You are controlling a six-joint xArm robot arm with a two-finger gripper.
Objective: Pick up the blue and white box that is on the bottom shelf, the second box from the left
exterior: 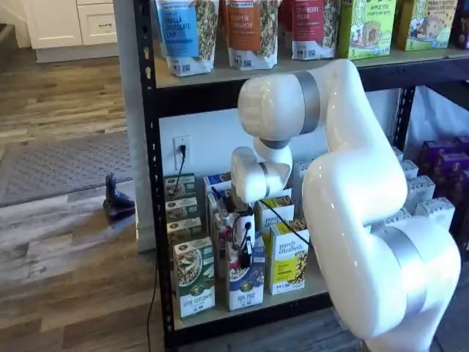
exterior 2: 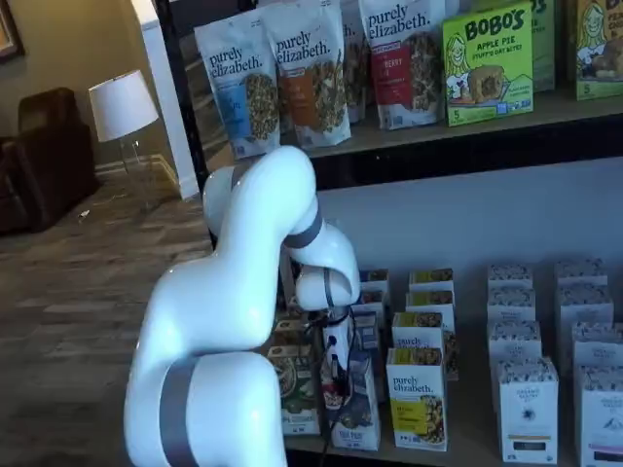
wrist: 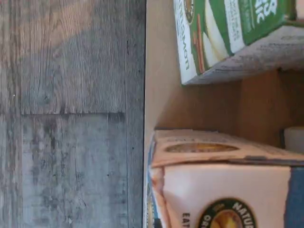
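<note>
The blue and white box (exterior: 245, 287) stands at the front of the bottom shelf (exterior: 311, 287), between a green-and-white carton (exterior: 194, 282) and a yellow carton (exterior: 287, 260). My gripper (exterior: 246, 253) hangs right at the top of the blue and white box in both shelf views (exterior 2: 336, 370). Its black fingers overlap the box's top edge, and I cannot tell if they are closed on it. The wrist view shows the box's top flap (wrist: 223, 180) close up, with the green-and-white carton (wrist: 228, 33) beside it on the beige board (wrist: 159, 90).
More cartons stand in rows behind the front ones, and white cartons (exterior 2: 526, 404) stand to the right. The upper shelf holds granola bags (exterior 2: 311, 73). My white arm (exterior: 352, 191) stands in front of the shelves. A black upright (exterior: 150, 183) borders the left side. There is wood floor (wrist: 71, 114) below.
</note>
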